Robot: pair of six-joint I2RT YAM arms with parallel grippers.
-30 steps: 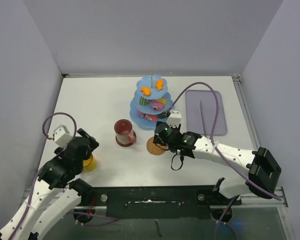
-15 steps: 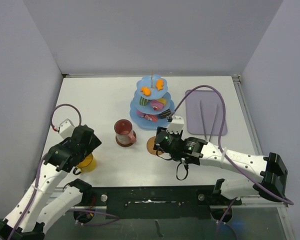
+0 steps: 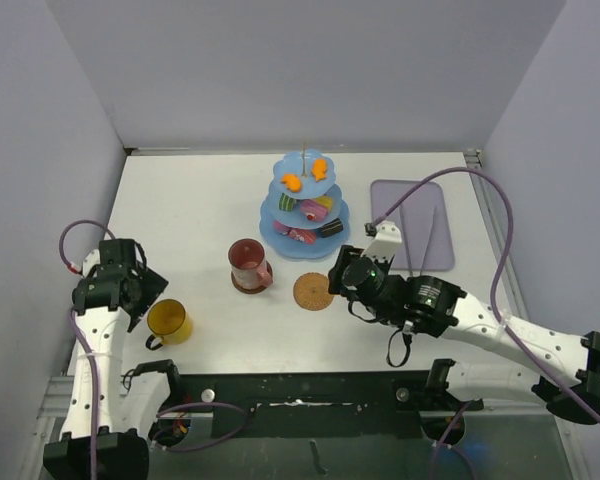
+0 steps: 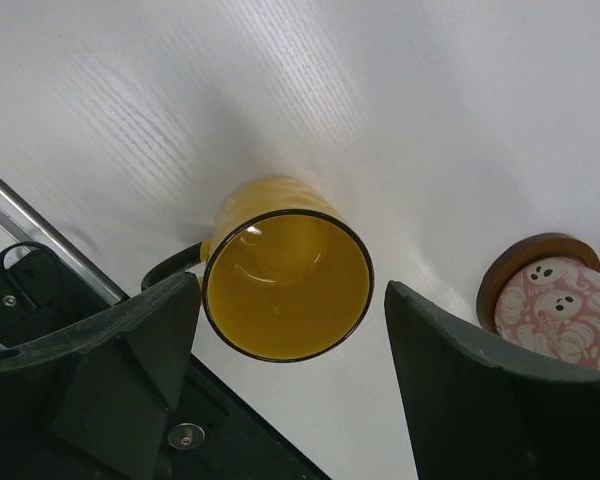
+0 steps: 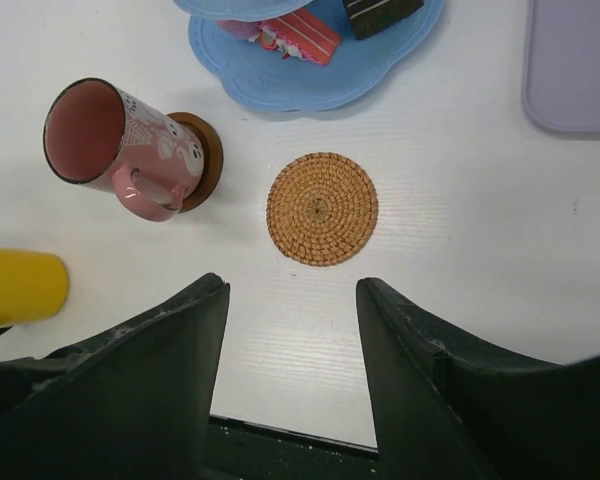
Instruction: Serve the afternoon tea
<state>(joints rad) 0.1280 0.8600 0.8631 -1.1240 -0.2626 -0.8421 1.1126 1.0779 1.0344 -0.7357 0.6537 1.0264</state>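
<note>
The light-blue three-tier stand (image 3: 303, 205) holds small toy cakes at the back centre. A dark-red mug (image 3: 248, 263) stands on a brown coaster (image 3: 252, 285). A woven brown coaster (image 3: 313, 291) lies bare beside it and also shows in the right wrist view (image 5: 322, 208). The yellow mug (image 3: 167, 321) stands upright at the front left. My left gripper (image 3: 140, 292) is open just left of it. In the left wrist view the mug (image 4: 285, 270) sits between the spread fingers, untouched. My right gripper (image 3: 342, 277) is open and empty, right of the woven coaster.
A lilac tray (image 3: 412, 222) with thin metal tongs (image 3: 405, 235) lies at the right. The table's front edge and black base rail (image 3: 300, 395) are close below the yellow mug. The dark-red mug (image 5: 110, 150) and the stand's bottom tier (image 5: 310, 70) show in the right wrist view.
My left arm has drawn back to the left, leaving the yellow mug uncovered. My right gripper has moved right, away from the woven coaster, which now lies fully uncovered.
</note>
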